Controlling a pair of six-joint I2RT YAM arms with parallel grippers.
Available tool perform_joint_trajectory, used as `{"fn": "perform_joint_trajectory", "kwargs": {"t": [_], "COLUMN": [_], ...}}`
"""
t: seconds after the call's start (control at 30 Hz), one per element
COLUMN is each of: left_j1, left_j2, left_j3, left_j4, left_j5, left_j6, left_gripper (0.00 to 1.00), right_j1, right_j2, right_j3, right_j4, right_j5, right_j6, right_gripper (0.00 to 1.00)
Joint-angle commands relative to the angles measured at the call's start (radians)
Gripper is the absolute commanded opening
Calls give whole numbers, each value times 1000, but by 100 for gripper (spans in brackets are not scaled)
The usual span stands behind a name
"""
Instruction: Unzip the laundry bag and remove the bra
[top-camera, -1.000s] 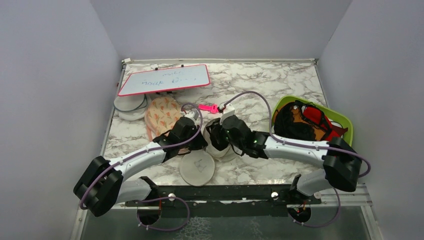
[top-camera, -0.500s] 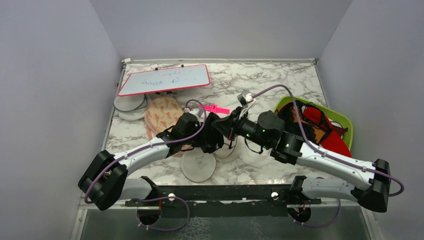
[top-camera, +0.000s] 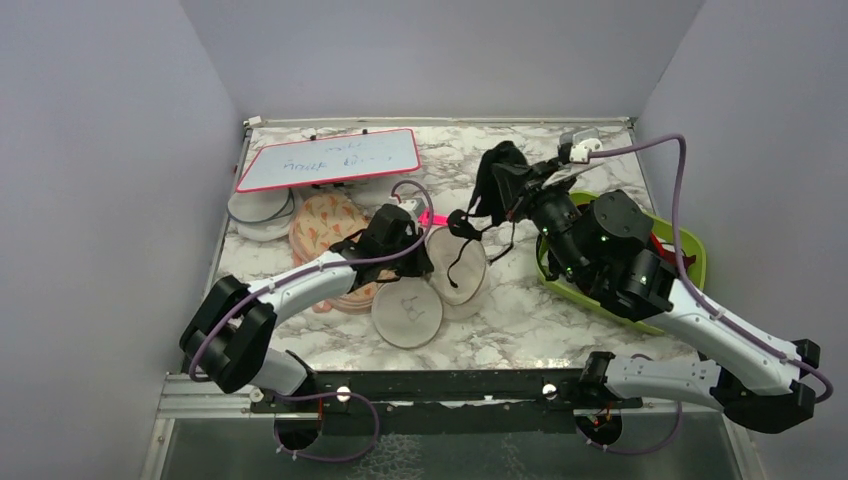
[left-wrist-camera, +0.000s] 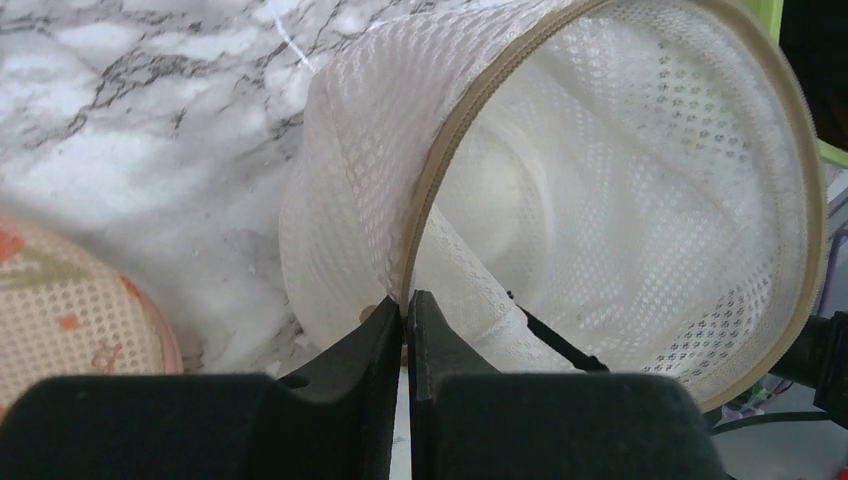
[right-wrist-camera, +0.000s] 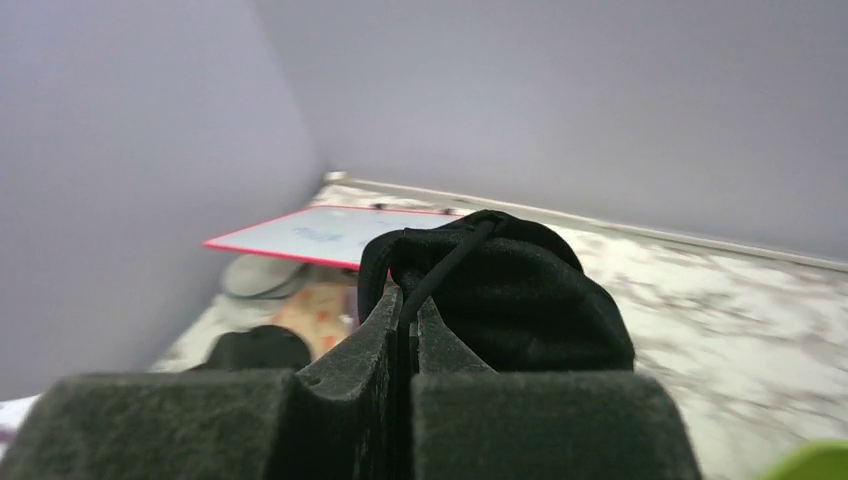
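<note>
Unzip looks done: the small round white mesh laundry bag with the beige rim (top-camera: 405, 312) lies open on the marble desk (top-camera: 560, 310), its two clamshell halves spread apart, one flat, one tipped up. The left gripper (left-wrist-camera: 408, 305) has its jaws fully closed, pinching the beige zip edge of the tipped half and pinning it in place. The bra removal is nearly done too. The black bra with dark cups and thin straps (top-camera: 500, 178) hangs in the air above the far middle of the desk, a strap still over the bag. The right gripper (right-wrist-camera: 408, 310) has its jaws clamped tight on a strap and a fold of cup. One thin strap loop dangles down towards the raised half; I can't tell if it touches the mesh. The left wrist view shows the bag's inside as bare white mesh with no garment, just a thin dark line crossing the low edge, strap or cable, unclear. What's left, I judge, is to carry the bra away so the strap clears the bag, then set it down. The green plastic tray (top-camera: 690, 243) sits at the right, its contents mostly hidden behind the right arm (top-camera: 690, 310). The peach floral-print mesh pouch (top-camera: 322, 225) sits to the left, its contents not visible.
</note>
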Motion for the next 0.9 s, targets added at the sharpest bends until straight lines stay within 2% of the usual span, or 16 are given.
{"fn": "perform_joint_trajectory", "kwargs": {"t": [0.0,0.2,0.43,0.6,0.67,0.77,0.87], "left_j1": [2,2,2,2,2,2,2], "left_j2": [79,156,201,188,162,105,32], "left_j3": [98,159,213,258,267,263,235], "left_j4": [-13,-44,-95,-168,-193,-230,-265], "left_j5": [64,30,-8,-57,-74,-111,-141], "left_j6": [57,87,135,178,199,219,226], "left_gripper": [0,0,2,30,42,58,74], "right_j1": [-29,-199,-231,-340,-456,-664,-773], "right_j2": [34,19,66,97,101,119,116], "right_j3": [28,108,237,237,203,199,170], "right_j4": [-93,-74,36,67,49,-113,-189], "right_j5": [333,332,440,480,458,357,301], "right_j6": [-150,-250,-480,-503,-475,-320,-235], "right_gripper": [1,1,1,1,1,1,1]}}
